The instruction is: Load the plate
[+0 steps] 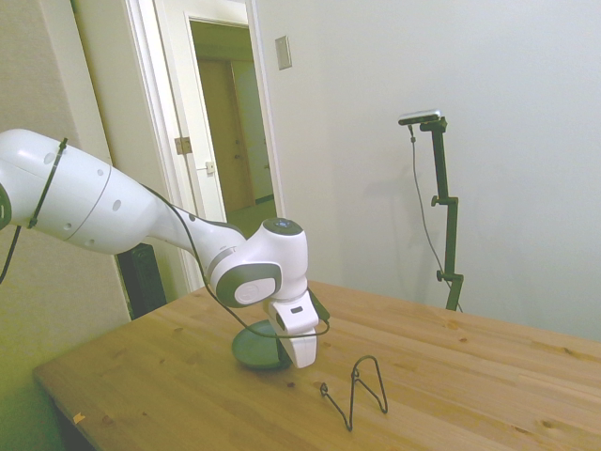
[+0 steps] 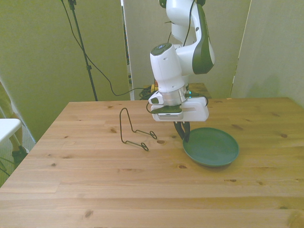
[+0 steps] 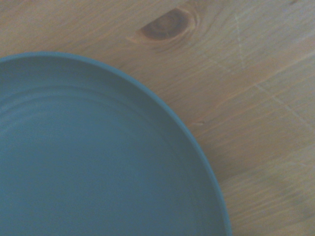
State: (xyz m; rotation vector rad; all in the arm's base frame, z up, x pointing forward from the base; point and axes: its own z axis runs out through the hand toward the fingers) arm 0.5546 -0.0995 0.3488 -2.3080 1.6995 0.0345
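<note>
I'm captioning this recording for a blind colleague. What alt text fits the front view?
A white robot arm lowers its hand to the rim of a grey-green plate lying flat on a wooden table. A thin black wire rack stands empty toward the front view's left of the plate.

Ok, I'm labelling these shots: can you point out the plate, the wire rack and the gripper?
plate [image 2: 213, 145]: front view, middle of its inside.
rack [image 2: 125, 124]: front view, its upright wire loop.
gripper [image 2: 184, 135]: front view, between the fingertips at the plate's rim.
</note>
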